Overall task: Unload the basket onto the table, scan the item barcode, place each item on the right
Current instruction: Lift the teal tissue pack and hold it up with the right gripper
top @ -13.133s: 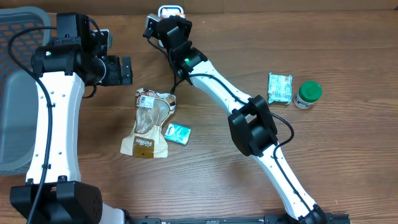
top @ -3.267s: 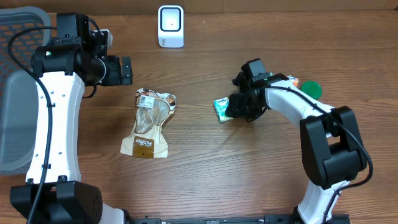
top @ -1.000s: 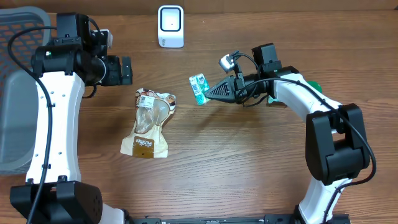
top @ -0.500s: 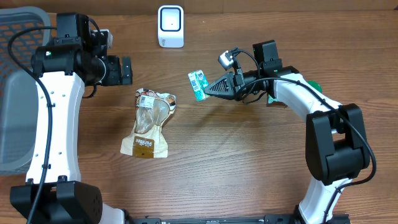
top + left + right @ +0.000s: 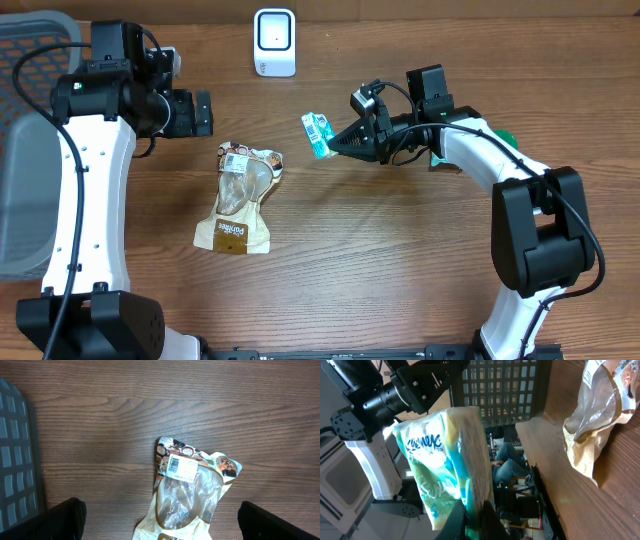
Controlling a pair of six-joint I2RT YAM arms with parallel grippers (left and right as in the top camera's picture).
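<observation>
A green tissue pack (image 5: 317,134) hangs above the middle of the table with my right gripper (image 5: 337,143) shut on its right end. In the right wrist view the pack (image 5: 445,467) stands up from the pinched fingers (image 5: 457,522), its printed face toward the camera. The white barcode scanner (image 5: 274,42) stands at the back edge, up and to the left of the pack. My left gripper (image 5: 201,113) hovers open over the left part of the table, nothing between its fingers (image 5: 65,520). Just below it lies a brown snack bag (image 5: 192,482).
The brown snack bag (image 5: 240,195) lies left of centre with its white label up. A dark mesh basket (image 5: 22,150) fills the left edge. A green-lidded jar (image 5: 503,138) sits at the right, partly behind my right arm.
My right gripper has carried the tissue pack a little to the left and toward the back. The left arm and the snack bag have not moved.
</observation>
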